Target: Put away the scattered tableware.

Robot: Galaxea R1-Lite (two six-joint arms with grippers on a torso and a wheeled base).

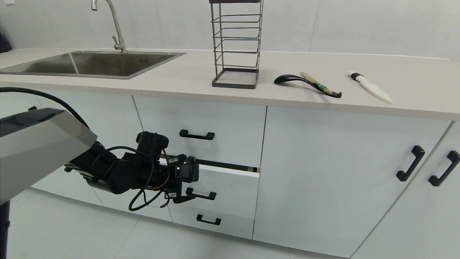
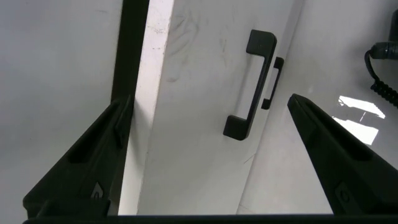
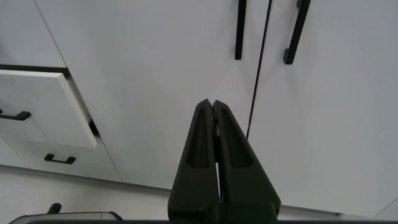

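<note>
Left gripper (image 1: 185, 196) low at the middle drawer (image 1: 230, 183), jaws wide apart by its handle (image 1: 203, 195); drawer slightly open. Right gripper (image 3: 214, 109) faces the cabinet doors (image 3: 155, 68), jaws together, holding nothing. Up on the table (image 1: 413, 79): black ladle (image 1: 305, 83) with a wooden-handled utensil (image 1: 316, 83) across it, white utensil (image 1: 370, 88) near them. Wire rack (image 1: 237, 43) and sink (image 1: 93, 63) farther back.

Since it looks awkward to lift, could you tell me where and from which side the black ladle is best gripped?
Grip the black ladle on its arched handle just behind the bowl, coming down from above, fingers across it. That stretch looks raised off the counter, and the wooden-handled tool crosses it farther along.
</note>
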